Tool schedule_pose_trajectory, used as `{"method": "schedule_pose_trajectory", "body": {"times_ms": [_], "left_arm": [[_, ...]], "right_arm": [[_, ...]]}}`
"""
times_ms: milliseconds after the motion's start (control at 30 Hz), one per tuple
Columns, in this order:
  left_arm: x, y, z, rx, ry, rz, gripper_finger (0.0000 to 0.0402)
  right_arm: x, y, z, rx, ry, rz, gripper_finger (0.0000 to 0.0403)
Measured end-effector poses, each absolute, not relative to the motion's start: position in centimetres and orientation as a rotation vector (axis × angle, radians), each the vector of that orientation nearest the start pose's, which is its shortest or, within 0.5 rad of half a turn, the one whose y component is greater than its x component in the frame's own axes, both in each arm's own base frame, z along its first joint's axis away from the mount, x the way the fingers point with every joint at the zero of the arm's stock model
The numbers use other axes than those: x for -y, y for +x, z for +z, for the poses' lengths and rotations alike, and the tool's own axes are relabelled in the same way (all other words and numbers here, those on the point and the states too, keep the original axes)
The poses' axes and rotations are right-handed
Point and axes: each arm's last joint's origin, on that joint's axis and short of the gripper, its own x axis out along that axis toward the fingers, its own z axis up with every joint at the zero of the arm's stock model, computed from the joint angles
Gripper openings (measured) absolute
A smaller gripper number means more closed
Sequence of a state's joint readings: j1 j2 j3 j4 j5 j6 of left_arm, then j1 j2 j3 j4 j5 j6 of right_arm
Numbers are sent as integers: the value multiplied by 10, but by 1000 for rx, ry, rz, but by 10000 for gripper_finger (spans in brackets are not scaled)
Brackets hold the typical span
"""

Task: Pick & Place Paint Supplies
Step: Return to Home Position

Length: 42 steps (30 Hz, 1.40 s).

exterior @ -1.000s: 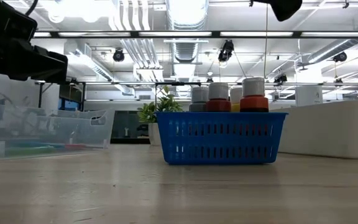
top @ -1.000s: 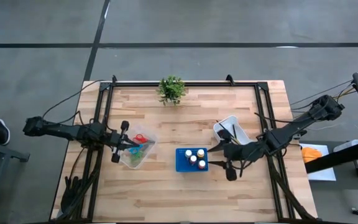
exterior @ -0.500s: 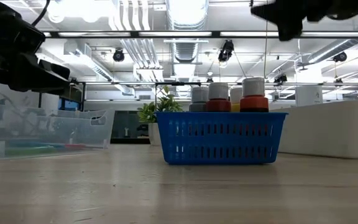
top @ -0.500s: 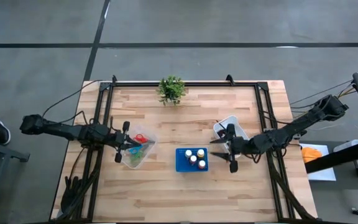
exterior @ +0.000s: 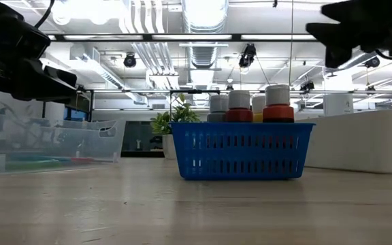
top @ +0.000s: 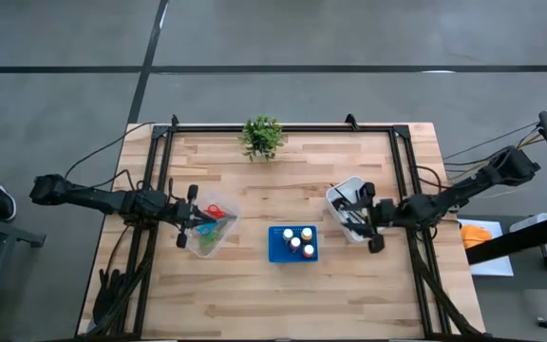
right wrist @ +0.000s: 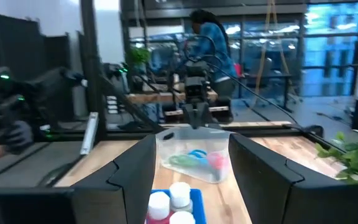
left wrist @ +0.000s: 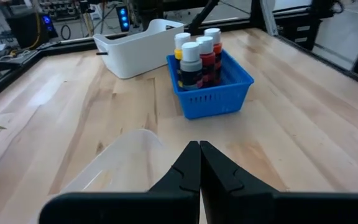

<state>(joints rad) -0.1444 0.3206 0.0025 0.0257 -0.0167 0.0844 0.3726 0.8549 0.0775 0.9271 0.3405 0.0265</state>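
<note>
High view: the left gripper (top: 196, 218) hangs at the clear bin's (top: 218, 249) left edge, jaws pressed together on nothing. Scissors (top: 213, 213) lie inside that bin. The right gripper (top: 357, 217) hovers over the white bin (top: 342, 188), jaws half open. Paint bottles (top: 295, 239) stand in the blue basket (top: 275, 255) mid-desk (top: 254, 294).

I can read no lettering, number or brand anywhere. The paint bottles (left wrist: 197, 53) in the blue basket (left wrist: 219, 99), just ahead of my left pincer (left wrist: 199, 146), show no legible label. Anything printed in the room beyond my right pincer (right wrist: 191, 152) is too blurred to read.
</note>
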Motion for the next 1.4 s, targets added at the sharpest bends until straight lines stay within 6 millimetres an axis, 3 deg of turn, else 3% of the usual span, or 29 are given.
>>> {"method": "schedule_pose_trajectory", "body": {"times_ms": [133, 433, 1000, 1167, 1400], "left_arm": [[15, 112, 139, -287, 115, -115, 1], [15, 114, 144, -229, 125, -109, 1], [8, 109, 154, -143, 191, 101, 1], [8, 105, 159, -105, 186, 95, 1], [8, 103, 161, -130, 154, 74, 1]], "right_arm": [[-44, 134, 180, 177, 84, 89, 201], [-40, 120, 181, 132, 48, 148, 201], [-31, 91, 176, 106, 15, 218, 201], [-30, 91, 171, 13, 1, 197, 201], [-30, 91, 172, 14, -3, 186, 201]]}}
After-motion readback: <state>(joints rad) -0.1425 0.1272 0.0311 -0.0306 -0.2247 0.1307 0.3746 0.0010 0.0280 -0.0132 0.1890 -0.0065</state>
